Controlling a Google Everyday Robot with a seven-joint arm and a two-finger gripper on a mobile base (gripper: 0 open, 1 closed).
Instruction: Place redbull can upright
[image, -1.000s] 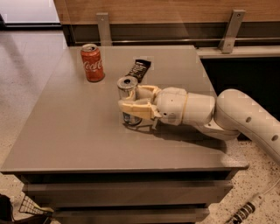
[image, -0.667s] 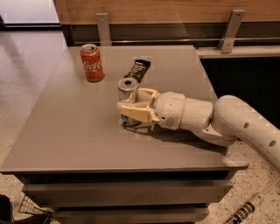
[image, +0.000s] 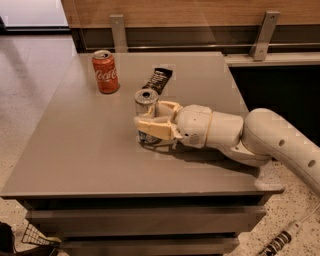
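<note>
The redbull can (image: 146, 100) stands upright a little past the middle of the grey counter (image: 75, 150), its open silver top facing up and its base apparently down on the surface. The end effector (image: 149, 120) reaches in from 3 o'clock on a low, nearly level arm (image: 280, 145), and its two cream fingers are opening loosely around the can's lower body, one on the near side and one on the far side, with only the top third of the can showing above them. The red Coca-Cola can (image: 105, 71) stands well apart at about 10 o'clock from it, and the flat black snack wrapper (image: 158, 80) lies near at 12 o'clock, touching neither. Judging by its build, the can is light, thin-walled and smooth – stiff enough across the body for a modest squeeze, but easy to dent if pinched hard and apt to slip or turn between hard pads. It is also tall and narrow (so it tips readily from a sideways nudge). The mid-to-lower body, where the fingers now sit, looks like the right place to hold it – low enough to keep it from swinging – and any release probably wants the fingers opening evenly and backing out toward 3 o'clock without brushing the wall.
</note>
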